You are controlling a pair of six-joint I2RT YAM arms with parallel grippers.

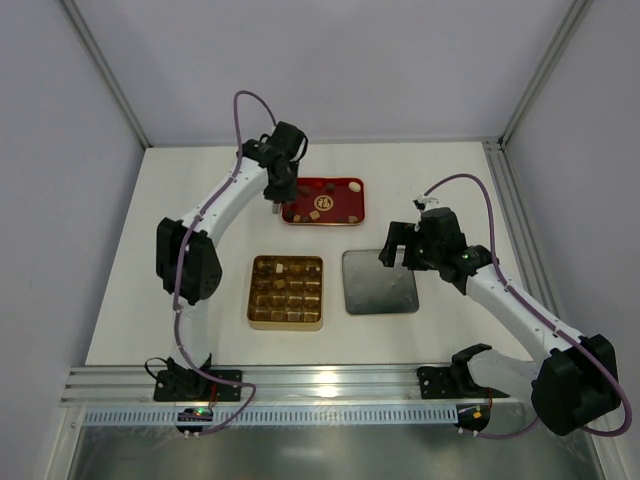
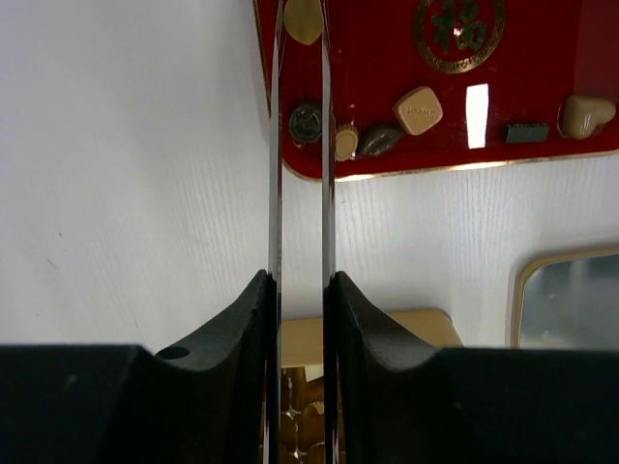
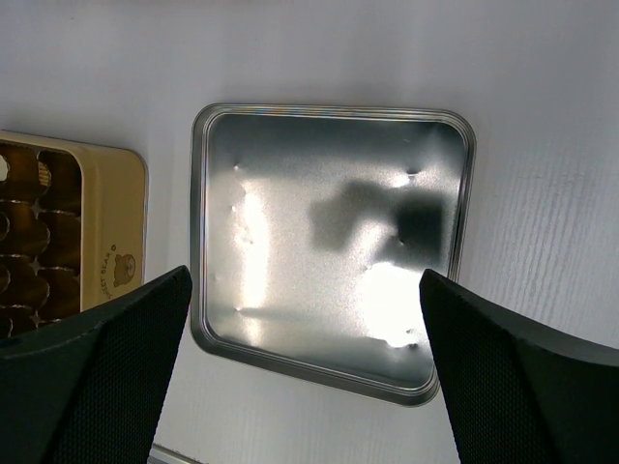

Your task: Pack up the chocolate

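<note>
Red tray [image 1: 345,212] sits at the far side of the table in the top view, with loose chocolate [image 1: 322,203] scattered on it; the gold box [image 1: 252,292] with its grid of cells is nearer the arms, and a silver lid [image 1: 380,282] lies just beside it on the right; the left gripper [image 1: 270,208] hangs over the tray's left edge, and the right gripper [image 1: 398,248] hovers by the lid's far edge.

Left wrist view: the two thin fingers are drawn to a narrow gap and a cream piece [image 2: 303,19] fills that gap near the tips, so I'd say it's pinched; on the tray beyond there's a tan square [image 2: 418,109], a dark round one [image 2: 306,123] and a few more below the gold emblem [image 2: 458,34].

Right wrist view: jaws spread wide with nothing between them, just the lid's shiny inside below; a strip of the gold box shows at the left, some cells looking filled.

My read: the step in hand is carrying that piece to the box; go gentle on the squeeze since it's tiny, lift clear of the tray rim first, line up over a free cell (can't tell from here which are free), then lower straight in and let go low so it doesn't bounce.
</note>
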